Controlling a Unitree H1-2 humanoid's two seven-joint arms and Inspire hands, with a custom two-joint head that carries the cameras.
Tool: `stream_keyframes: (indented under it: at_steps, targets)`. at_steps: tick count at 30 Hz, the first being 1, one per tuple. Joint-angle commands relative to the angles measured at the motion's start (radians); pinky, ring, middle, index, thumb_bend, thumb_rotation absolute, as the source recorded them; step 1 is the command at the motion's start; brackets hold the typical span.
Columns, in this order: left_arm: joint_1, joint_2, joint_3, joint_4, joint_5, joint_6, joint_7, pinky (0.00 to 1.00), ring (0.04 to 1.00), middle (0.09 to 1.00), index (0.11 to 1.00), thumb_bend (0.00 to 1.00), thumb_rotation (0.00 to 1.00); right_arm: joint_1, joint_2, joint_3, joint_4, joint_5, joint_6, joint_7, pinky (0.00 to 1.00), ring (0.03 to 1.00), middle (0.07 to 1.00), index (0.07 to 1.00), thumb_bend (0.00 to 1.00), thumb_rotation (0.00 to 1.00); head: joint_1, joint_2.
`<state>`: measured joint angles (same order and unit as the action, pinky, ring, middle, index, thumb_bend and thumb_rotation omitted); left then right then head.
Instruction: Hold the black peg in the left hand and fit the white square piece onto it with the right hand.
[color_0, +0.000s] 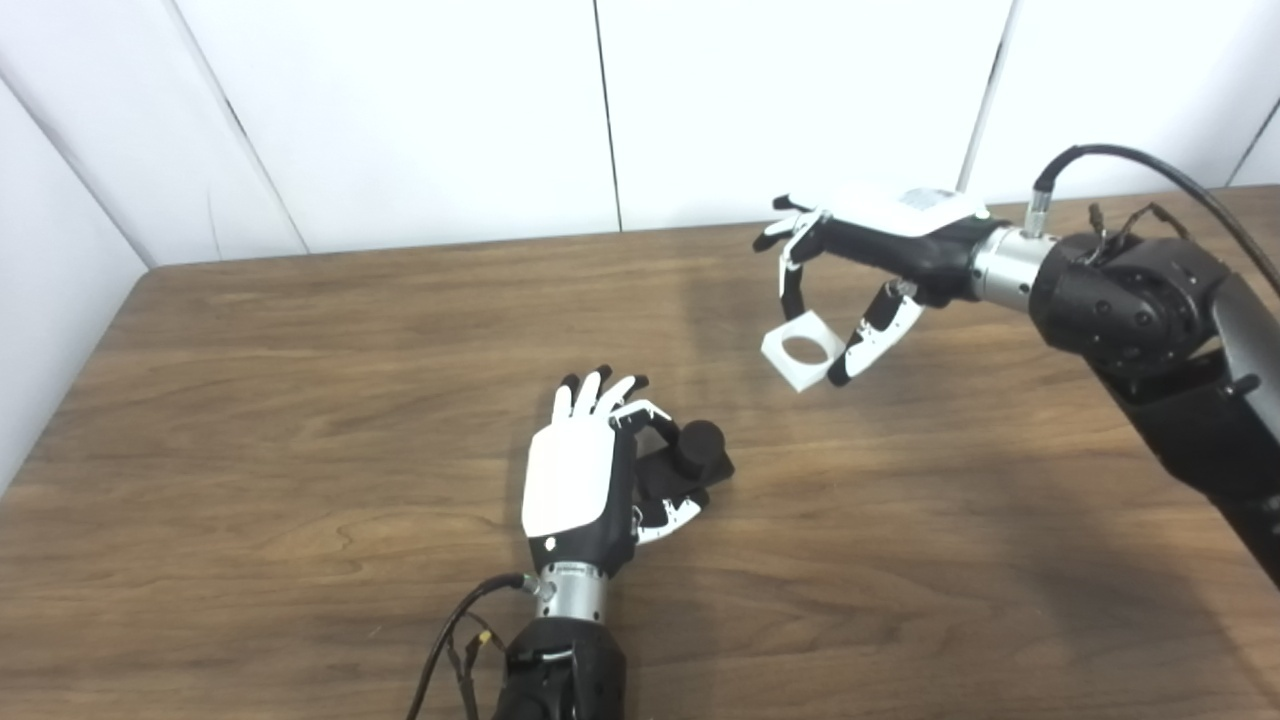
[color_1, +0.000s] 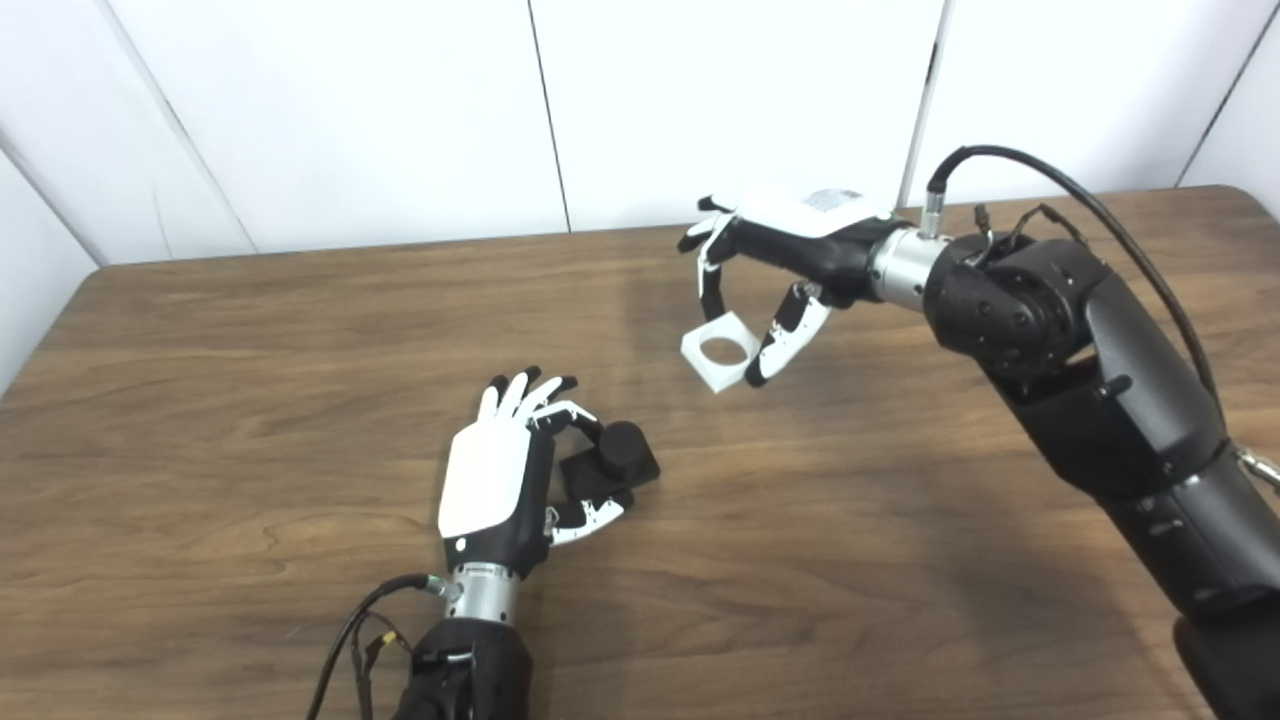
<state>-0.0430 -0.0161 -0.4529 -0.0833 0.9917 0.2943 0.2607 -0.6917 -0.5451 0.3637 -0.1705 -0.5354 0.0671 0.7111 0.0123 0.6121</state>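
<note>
- Two hands are showing, and two task pieces: one black peg (color_0: 693, 462) and one white square piece (color_0: 802, 350).
- The left hand (color_0: 590, 480) is sitting low over the middle of the tabletop (color_0: 300, 400), with its white back facing up. It is gripping the black peg between a bent finger and the thumb, while its other fingers are pointing forward and staying spread.
- The black peg is a round stub standing on a dark square base. It is lying at the right side of the left hand, with its round top facing up and a little to the right. I cannot tell if the base is touching the wood.
- The right hand (color_1: 780, 270) is reaching in from the right, above the far part of the tabletop. It is pinching the white square piece between the fingers (color_1: 710, 290) hanging down and the thumb (color_1: 785, 335).
- The white square piece has one round hole in the middle. It is hanging tilted under the right hand, above the wood, and its shadow is falling on the surface below.
- The white square piece and the black peg are well apart: the piece is further back and to the right of the peg.
- The tabletop is open on the whole left part and along the near edge on the right. The far edge is running along one white wall (color_0: 450, 120), just behind the right hand.
- The rounded left corner is far from both hands.
</note>
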Motion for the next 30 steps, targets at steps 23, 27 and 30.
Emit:
stream_keyframes:
  at_steps: [23,27,30]
  targets:
    - [0.004,-0.037,-0.021,0.032,0.022,0.02,0.003,1.0,0.968,0.867,0.491,0.51,0.09,-0.016,0.092,0.021,-0.073,-0.011,0.03,0.032,0.95,1.0,0.889,0.489,0.52,0.14,0.006,0.001]
    - [0.004,-0.036,-0.021,0.035,0.019,0.011,0.013,1.0,0.964,0.861,0.491,0.51,0.09,-0.013,0.105,0.025,-0.059,-0.013,0.017,0.019,0.95,1.0,0.886,0.489,0.52,0.14,0.006,0.002]
    - [0.004,-0.039,-0.021,0.035,0.018,0.013,0.012,1.0,0.965,0.862,0.49,0.51,0.09,-0.013,0.11,0.032,-0.05,-0.021,0.002,0.01,0.93,1.0,0.886,0.489,0.52,0.14,0.01,0.003]
